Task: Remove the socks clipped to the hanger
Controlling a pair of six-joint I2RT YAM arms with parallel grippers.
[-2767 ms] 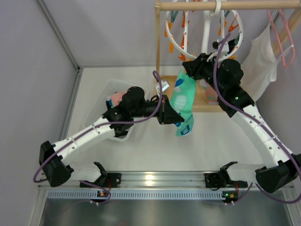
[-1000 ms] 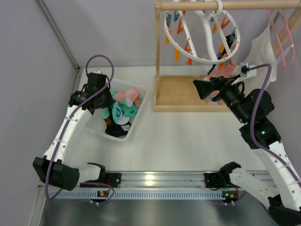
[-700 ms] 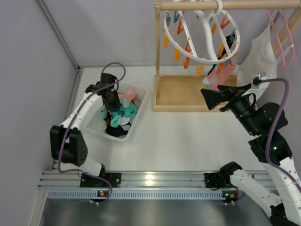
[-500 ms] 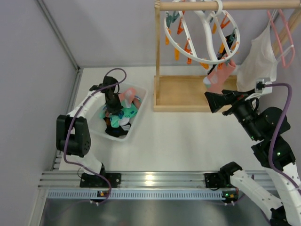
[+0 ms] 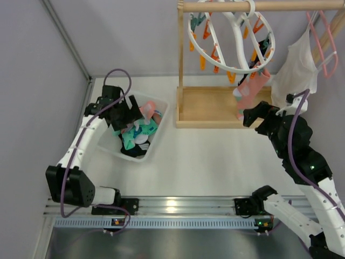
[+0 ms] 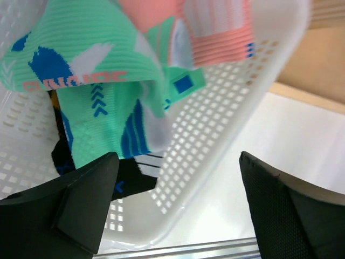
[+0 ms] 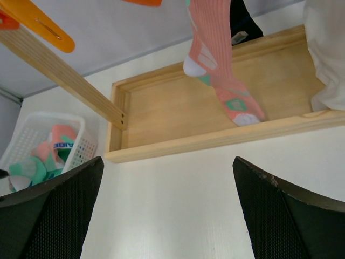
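Pink sock (image 5: 250,89) hangs clipped under the hanger (image 5: 232,32). Right gripper (image 7: 167,162), jaws spread and empty, sits just below the hanger; left gripper (image 6: 178,162), released, hovers far left of it. Judged next: grasp sock, pull down.

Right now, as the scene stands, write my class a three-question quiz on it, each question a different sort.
1. True or false: the left gripper is shut on a sock.
2. The sock hanging lowest from the hanger is mainly: A pink, B yellow, C white.
3. Fill in: the loose socks lie in a white ____.
Key: 1 false; 2 A; 3 basket.
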